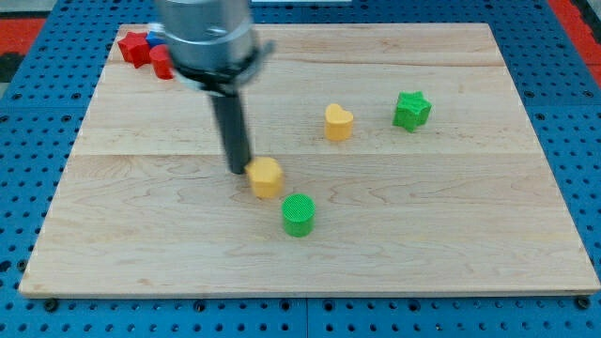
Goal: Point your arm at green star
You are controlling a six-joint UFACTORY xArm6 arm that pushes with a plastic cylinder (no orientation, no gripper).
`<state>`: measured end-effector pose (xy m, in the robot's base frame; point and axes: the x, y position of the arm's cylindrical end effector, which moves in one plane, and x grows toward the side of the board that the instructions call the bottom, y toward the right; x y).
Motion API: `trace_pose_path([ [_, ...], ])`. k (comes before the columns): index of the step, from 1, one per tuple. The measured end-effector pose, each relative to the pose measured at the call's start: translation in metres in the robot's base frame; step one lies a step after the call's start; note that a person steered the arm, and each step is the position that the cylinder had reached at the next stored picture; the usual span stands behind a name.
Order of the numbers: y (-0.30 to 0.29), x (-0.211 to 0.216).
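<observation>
The green star [411, 110] lies at the view's right, in the upper half of the wooden board [451, 235]. My tip [239, 170] is near the board's middle, far to the left of the star and lower. It touches, or nearly touches, the left side of a yellow block [267, 176]. A green cylinder [299, 215] stands just below and right of that block. A yellow heart-shaped block [338, 122] lies between my tip and the green star.
Red blocks [139, 47] and a blue block [156, 39] cluster at the board's top left corner, partly hidden behind the arm. The board rests on a blue pegboard surface [28, 141].
</observation>
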<state>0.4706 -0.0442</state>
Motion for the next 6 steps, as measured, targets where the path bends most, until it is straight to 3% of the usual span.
trace_pose_path([
  [3,0.039,-0.003],
  [4,0.132,-0.024],
  [5,0.154,-0.082],
  [6,0.118,-0.101],
])
